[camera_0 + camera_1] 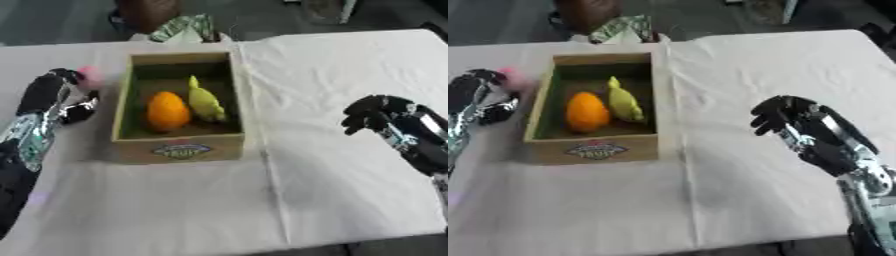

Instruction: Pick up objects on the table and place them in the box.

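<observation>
Table (350, 65) under a white cloth (332, 190), creased, with a fold line running front to back right of centre. I see grey floor (52, 20) beyond the far edge. A dark brown rounded thing (144, 12) stands there, with a crumpled green-and-white patterned piece (185, 29) just beside it at the table's far edge. Top right, a pale upright shape (328, 10), cut off. Light even, soft shadows.

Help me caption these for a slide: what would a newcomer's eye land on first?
First the open wooden box at centre on the white tablecloth, holding a bright orange oval fruit with a yellow-green pear-shaped fruit to its right. Next, the black-and-silver left hand just left of the box, with a small pink object at its fingertips, and the right hand, fingers curled, over bare cloth at right.
</observation>
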